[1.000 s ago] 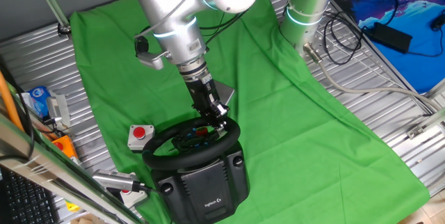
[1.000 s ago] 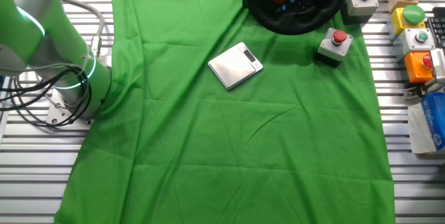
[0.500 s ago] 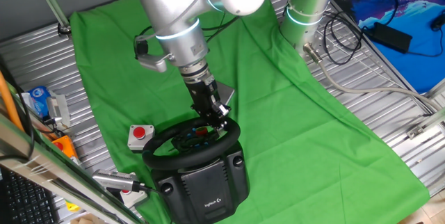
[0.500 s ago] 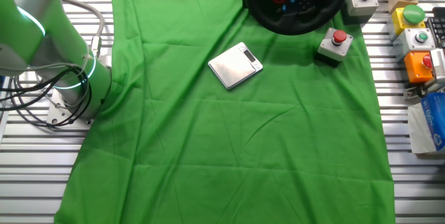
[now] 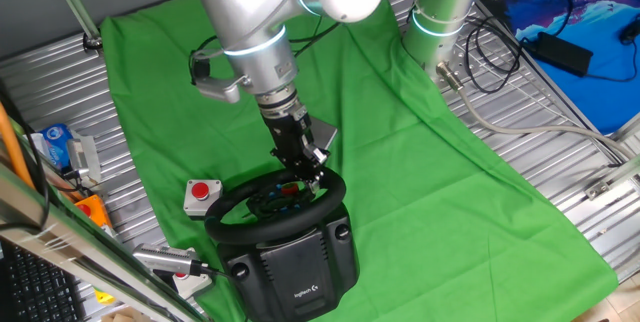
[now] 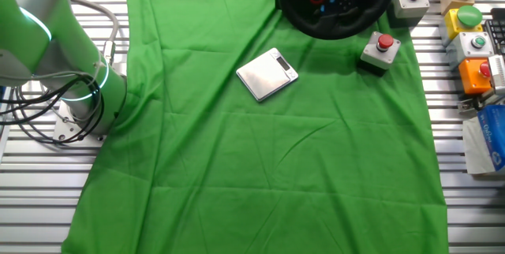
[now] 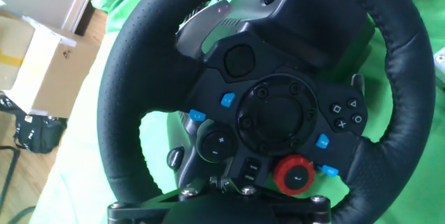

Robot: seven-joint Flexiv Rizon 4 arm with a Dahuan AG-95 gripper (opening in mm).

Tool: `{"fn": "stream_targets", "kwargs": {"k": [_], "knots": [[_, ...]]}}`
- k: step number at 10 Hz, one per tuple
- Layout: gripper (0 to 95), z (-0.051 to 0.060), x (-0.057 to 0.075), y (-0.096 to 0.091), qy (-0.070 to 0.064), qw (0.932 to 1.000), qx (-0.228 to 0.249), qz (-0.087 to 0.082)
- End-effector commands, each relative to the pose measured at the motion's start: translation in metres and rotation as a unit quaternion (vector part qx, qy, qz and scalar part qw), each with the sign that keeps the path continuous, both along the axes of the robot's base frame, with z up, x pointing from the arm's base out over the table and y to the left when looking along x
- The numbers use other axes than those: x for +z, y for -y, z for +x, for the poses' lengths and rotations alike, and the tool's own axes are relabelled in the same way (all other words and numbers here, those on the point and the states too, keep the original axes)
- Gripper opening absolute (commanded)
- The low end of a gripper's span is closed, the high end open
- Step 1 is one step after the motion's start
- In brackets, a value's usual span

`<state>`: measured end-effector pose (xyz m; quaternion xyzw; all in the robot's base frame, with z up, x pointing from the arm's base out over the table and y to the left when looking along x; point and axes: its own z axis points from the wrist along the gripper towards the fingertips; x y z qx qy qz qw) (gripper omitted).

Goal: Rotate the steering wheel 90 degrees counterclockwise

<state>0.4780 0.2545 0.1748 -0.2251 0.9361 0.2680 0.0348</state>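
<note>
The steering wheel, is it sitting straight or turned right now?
Turned. In the hand view the steering wheel has its hub buttons tilted, and its blue rim mark sits off to one side.

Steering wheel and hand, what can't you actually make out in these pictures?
- Hand: fingertips hidden against the steering wheel rim in one fixed view; open or shut unclear there.
- Hand view: fingers at the bottom edge; wheel rim cut by edges.
- Other fixed view: wheel cropped by the top edge; hand unseen.

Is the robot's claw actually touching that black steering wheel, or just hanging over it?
Cannot tell. In one fixed view the gripper meets the steering wheel rim, but the contact spot is hidden. The hand view shows the closed fingers, but no clear contact.
</note>
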Motion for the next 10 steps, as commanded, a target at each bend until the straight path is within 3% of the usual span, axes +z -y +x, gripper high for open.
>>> {"fn": "stream_targets", "kwargs": {"k": [1, 2, 5, 10], "knots": [[0.0, 0.0, 0.004, 0.004, -0.01, 0.9999, -0.011, 0.007], [0.0, 0.001, 0.011, 0.005, -0.016, 0.9997, -0.014, 0.009], [0.0, -0.002, 0.02, 0.003, -0.018, 0.9997, -0.017, 0.01], [0.0, -0.015, 0.017, -0.002, -0.02, 0.9994, -0.024, 0.013]]}}
